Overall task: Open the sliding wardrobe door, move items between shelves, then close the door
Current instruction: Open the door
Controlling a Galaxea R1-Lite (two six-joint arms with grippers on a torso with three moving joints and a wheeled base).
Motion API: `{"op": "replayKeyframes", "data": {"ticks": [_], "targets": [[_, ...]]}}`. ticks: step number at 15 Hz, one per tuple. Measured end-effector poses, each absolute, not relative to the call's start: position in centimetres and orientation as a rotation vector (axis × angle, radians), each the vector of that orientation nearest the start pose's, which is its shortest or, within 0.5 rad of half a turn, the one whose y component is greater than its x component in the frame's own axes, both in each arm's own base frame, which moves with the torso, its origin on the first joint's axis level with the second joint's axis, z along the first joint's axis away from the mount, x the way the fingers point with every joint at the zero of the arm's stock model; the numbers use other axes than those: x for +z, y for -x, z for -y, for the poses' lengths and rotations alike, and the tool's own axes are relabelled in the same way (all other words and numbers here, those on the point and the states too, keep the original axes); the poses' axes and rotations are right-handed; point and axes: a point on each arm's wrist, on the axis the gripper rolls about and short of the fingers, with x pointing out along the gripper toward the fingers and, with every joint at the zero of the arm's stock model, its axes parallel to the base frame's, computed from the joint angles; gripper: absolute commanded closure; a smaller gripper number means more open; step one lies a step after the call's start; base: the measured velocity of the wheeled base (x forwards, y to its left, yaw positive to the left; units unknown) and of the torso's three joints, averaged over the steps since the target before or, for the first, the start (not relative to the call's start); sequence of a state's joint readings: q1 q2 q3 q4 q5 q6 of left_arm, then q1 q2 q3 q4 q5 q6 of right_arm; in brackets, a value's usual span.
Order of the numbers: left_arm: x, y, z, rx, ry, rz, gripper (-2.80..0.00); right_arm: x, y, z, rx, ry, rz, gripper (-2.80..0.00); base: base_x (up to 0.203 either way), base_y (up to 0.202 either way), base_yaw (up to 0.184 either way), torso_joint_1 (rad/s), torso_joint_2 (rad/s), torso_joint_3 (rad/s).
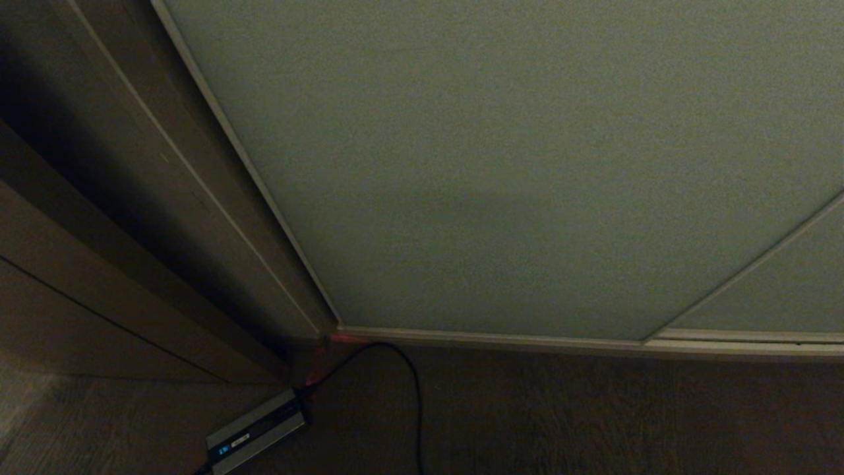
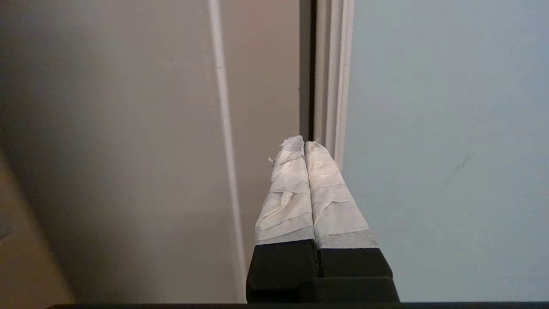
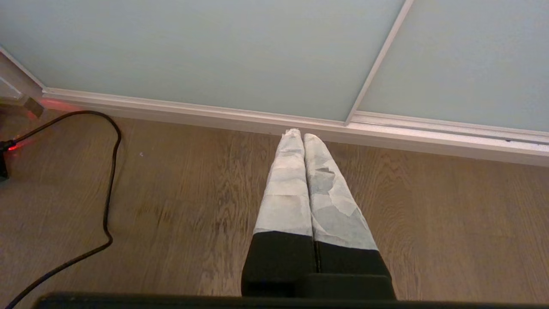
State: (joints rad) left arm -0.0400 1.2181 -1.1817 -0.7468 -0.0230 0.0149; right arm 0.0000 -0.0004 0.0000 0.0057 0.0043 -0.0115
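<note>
The right claw (image 3: 303,136) hangs over the wooden floor (image 3: 450,223), its two tape-wrapped fingers (image 3: 287,189) pressed together with nothing between them. Its tips point at the pale frame rail (image 3: 214,115) along the foot of the sliding wardrobe door (image 3: 206,51); whether they touch it cannot be told. Beyond the rail, a thin upright strip (image 3: 377,64) parts the grey-green door from a second panel (image 3: 476,60). Well to one side of the claw, a black cable (image 3: 112,171) loops across the floor towards a red glow (image 3: 13,147) at the picture's edge.
</note>
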Motion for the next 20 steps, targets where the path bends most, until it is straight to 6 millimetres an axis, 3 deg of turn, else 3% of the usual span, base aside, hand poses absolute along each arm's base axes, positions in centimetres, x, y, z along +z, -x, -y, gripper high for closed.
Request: {"op": "replayKeyframes", "data": {"ticks": [20], "targets": [[44.0, -21.6, 2.7, -0.065, 0.035, 0.689, 0.0, 7.5, 2.3, 0.0, 0.004, 0.012, -0.006, 0.0, 0.0, 0.0, 0.0, 0.0, 0.0, 0.0]]}}
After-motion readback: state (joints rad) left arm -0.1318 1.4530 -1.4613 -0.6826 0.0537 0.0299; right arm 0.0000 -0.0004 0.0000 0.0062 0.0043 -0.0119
